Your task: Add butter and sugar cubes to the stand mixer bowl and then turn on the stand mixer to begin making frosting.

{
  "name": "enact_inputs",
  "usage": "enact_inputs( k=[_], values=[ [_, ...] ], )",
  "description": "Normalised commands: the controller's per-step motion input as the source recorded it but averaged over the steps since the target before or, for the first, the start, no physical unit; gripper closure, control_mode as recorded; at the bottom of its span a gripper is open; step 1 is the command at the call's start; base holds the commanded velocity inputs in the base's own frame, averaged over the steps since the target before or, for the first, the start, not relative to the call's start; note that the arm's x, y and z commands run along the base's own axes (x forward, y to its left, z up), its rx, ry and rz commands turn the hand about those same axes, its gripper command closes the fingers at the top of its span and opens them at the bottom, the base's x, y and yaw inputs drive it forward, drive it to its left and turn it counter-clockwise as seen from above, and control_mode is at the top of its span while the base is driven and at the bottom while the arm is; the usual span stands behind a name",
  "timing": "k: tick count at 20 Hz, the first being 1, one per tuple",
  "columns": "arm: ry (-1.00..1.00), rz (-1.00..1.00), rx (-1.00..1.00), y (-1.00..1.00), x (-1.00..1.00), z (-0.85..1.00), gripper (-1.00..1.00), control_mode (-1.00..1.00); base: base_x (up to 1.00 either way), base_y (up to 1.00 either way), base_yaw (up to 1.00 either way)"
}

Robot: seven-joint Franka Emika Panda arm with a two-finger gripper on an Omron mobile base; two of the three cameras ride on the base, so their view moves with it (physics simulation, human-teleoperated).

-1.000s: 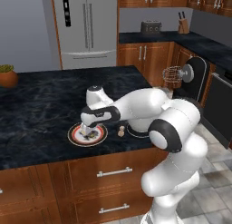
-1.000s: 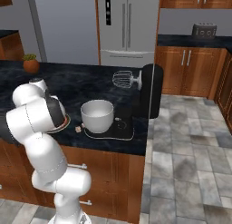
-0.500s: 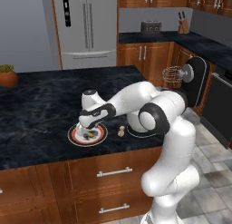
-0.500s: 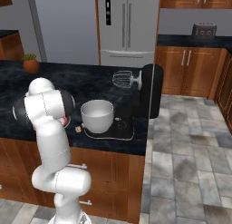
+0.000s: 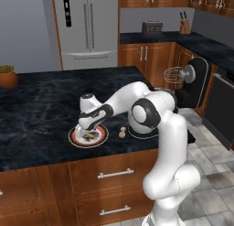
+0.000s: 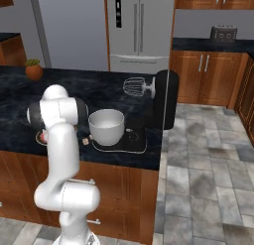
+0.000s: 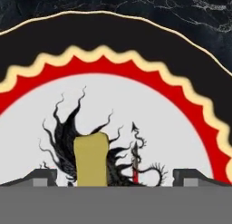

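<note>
Gripper (image 7: pixel 115 175) low over the plate (image 7: pixel 190 73), jaws spread wide, nothing held. Butter (image 7: pixel 91 159) lies on the plate's dark centre pattern between the two fingertips (image 7: pixel 43 177), nearer the one at the view's left than the right one. In the left base view the hand sits right on the plate (image 5: pixel 73 137) at the counter's front edge.

Sugar cubes (image 5: pixel 122 131) on the counter just beside the plate, between it and the mixer base. Bowl (image 6: pixel 106 126) on the mixer (image 6: pixel 161 102) base, under the raised head and whisk; looks empty from here.

Step judged: about to grasp the butter; nothing added yet.

Risks: butter is off-centre, so on closing the near finger would hit first and shove or twist the stick instead of pinching it square. Too low and the tips scrape the plate, could slide it toward the counter edge. Too shallow a grip and the stick may slip out on the carry to the bowl.
</note>
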Motion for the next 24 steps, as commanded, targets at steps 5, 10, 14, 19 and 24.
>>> enact_inputs(
  k=[5, 10, 14, 19, 24],
  values=[
    [0.02, -0.03, -0.03, 0.01, 0.15, -0.41, 1.00, -1.00, 0.00, 0.00, 0.00],
    [0.00, -0.04, -0.01, -0.06, 0.03, -0.16, 1.00, -1.00, 0.00, 0.00, 0.00],
    [0.00, -0.06, 0.01, -0.24, 0.00, 0.01, 1.00, -1.00, 0.00, 0.00, 0.00],
    [0.00, -0.05, 0.13, -0.45, -0.21, 0.46, 1.00, -1.00, 0.00, 0.00, 0.00],
    [-0.03, -0.05, 0.22, -0.37, -0.40, 0.99, 1.00, -1.00, 0.00, 0.00, 0.00]
  ],
)
